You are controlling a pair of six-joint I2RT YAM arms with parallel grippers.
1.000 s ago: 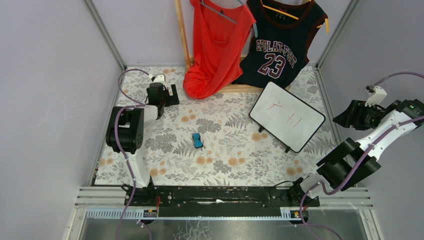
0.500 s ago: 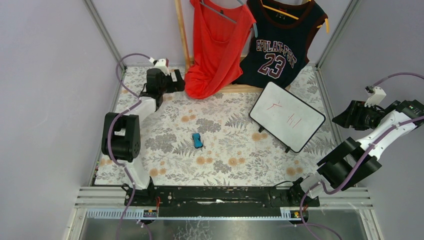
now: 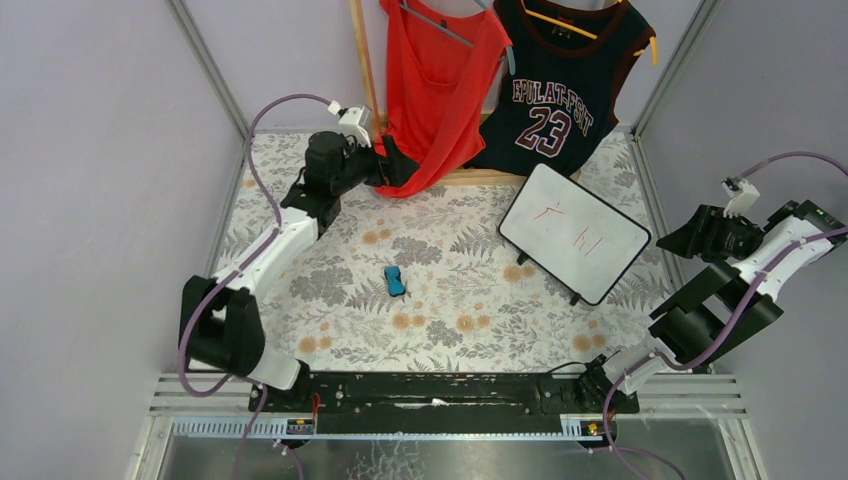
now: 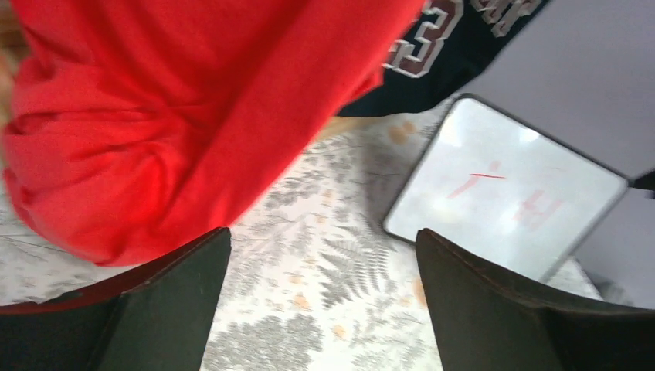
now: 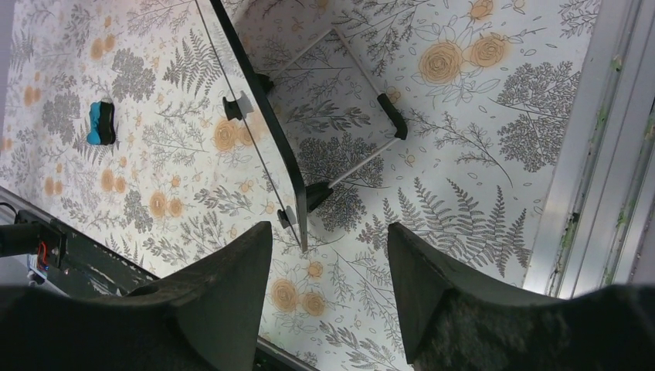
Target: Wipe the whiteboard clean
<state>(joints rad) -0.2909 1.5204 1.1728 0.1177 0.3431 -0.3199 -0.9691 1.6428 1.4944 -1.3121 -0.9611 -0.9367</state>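
the small blue eraser (image 3: pixel 395 281) lies nearest me, mid-table on the flowered cloth (image 3: pixel 450 335), well apart from both my hands. further out on the right, the whiteboard (image 3: pixel 574 232) stands tilted on its black feet, thin red strokes on its face. my right gripper (image 5: pixel 328 294) hangs just beyond its right edge, fingers spread, holding nothing. farthest, my left gripper (image 4: pixel 324 309) gapes empty beside the red shirt (image 3: pixel 432 95).

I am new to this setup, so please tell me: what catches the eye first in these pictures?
The red top and the dark number 23 jersey hang at the far edge. The whiteboard, with red strokes, stands tilted at the right, and a small blue eraser lies in the middle.
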